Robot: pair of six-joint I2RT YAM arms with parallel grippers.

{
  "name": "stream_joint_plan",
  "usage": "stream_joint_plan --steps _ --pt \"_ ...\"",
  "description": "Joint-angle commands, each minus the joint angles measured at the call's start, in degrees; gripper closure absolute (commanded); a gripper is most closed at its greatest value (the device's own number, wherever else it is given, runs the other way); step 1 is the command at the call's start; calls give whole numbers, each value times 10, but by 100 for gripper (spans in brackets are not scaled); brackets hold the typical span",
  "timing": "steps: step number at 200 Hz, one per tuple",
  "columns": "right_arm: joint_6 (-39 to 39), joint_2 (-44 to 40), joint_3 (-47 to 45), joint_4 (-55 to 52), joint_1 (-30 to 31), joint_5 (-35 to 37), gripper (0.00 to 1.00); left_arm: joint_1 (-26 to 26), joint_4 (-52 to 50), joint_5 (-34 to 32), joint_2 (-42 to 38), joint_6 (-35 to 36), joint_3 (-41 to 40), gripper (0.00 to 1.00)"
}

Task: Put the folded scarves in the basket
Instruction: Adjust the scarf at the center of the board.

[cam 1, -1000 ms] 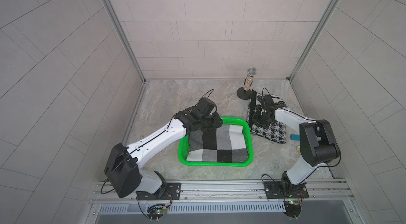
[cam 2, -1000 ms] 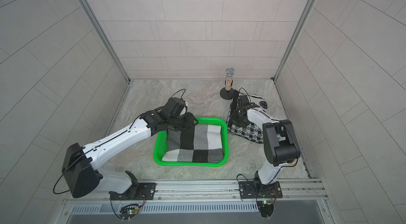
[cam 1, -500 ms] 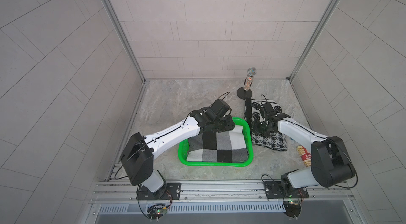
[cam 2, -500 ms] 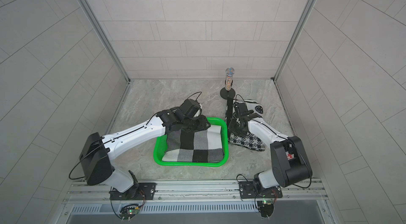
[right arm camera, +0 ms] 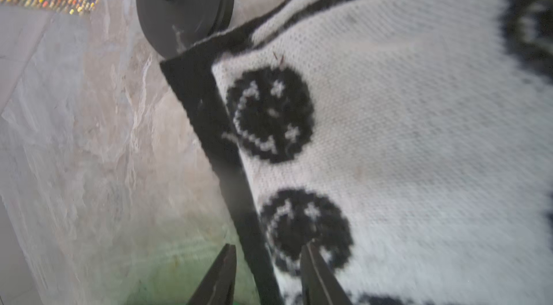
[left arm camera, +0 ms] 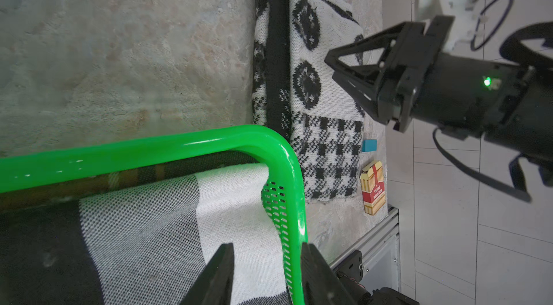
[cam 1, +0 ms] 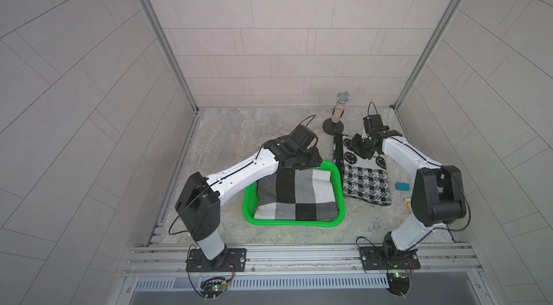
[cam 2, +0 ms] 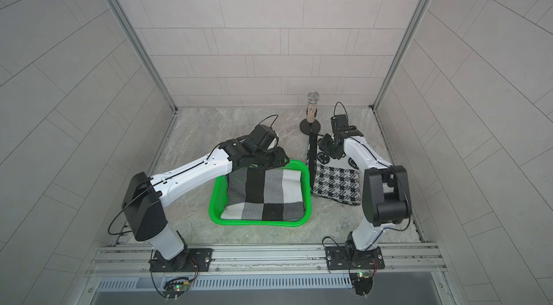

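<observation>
Already the folded scarf [cam 1: 294, 195], checked grey, black and white, lies flat inside the basket [left arm camera: 149, 146], just under the left claw [left arm camera: 266, 248] and stretching away from it. That claw stands part-open astride the basket's wall, gripping nothing. The right claw [right arm camera: 266, 248], also part-open and empty, hovers over a smiley-patterned scarf [right arm camera: 404, 139] on the worktop [cam 1: 227, 139], so the left arm is nearer.

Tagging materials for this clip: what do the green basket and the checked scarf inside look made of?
The basket: probably moulded plastic, glossy; the rim shows sharp highlights and the wall is perforated. The checked scarf: apparently knitted yarn, matte; stitch loops show.
</observation>
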Motion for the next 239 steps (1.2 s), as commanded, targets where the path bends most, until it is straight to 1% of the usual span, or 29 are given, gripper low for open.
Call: stream_joint_plan --steps 1,20,37,74,101,122,144,147,162,186,219,239 --pt "7 61 38 -3 2 -18 61 -3 -15 10 8 10 11 57" --pt "4 101 56 -3 9 -40 63 -3 -12 10 7 10 3 57" --pt "-11 112 57 -10 31 -47 63 0 -13 6 6 15 -2 57" --pt "-8 79 -6 22 78 -65 63 23 -8 6 8 18 -5 57" --pt "-9 53 -50 50 109 -80 63 53 -21 -4 22 39 21 55" --pt "-20 32 -71 62 117 -94 63 82 -26 2 42 54 45 54" --pt "-34 -4 -76 47 109 -79 62 106 -39 8 70 73 84 54" --pt "-35 -11 -76 46 107 -78 62 108 -40 10 75 89 89 54" --pt "-33 -35 -76 41 97 -71 61 117 -46 16 97 113 119 54" --pt "-23 -48 -69 37 86 -49 61 126 -73 27 146 148 182 53" --pt "16 -18 -79 76 58 -25 60 134 -110 55 223 189 265 51" --pt "24 25 -61 93 56 -32 61 135 -136 70 273 220 320 50"
